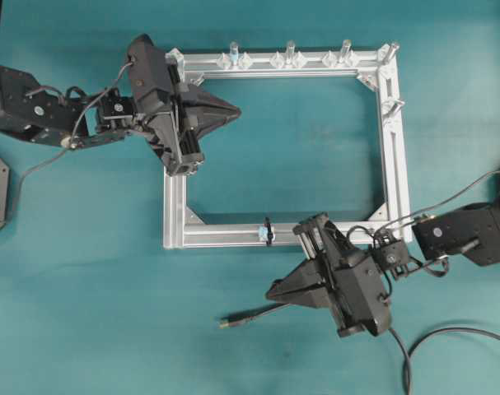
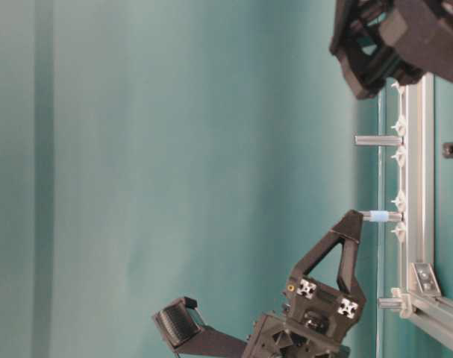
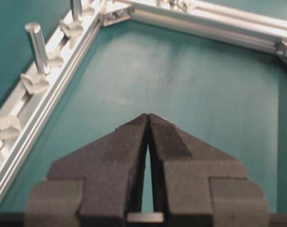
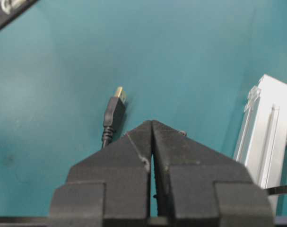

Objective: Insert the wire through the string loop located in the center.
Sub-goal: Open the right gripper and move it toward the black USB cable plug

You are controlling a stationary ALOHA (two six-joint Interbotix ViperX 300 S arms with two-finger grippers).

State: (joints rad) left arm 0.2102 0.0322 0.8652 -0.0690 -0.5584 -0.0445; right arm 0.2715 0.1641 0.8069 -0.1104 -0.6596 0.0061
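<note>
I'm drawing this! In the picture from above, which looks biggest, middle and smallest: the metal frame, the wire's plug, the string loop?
1. Metal frame
2. Wire's plug
3. String loop, though only a little smaller-looking than the plug

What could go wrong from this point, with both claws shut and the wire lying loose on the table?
1. The right claw is shut and empty above the wire, whose plug lies just beside its tips; unless it opens before descending, it may push the plug away rather than grip it.
2. The string loop on the frame is tiny, so a slightly skewed plug could miss it or push it aside.
3. The shut left claw sits far from the loop and cannot steady it.
</note>
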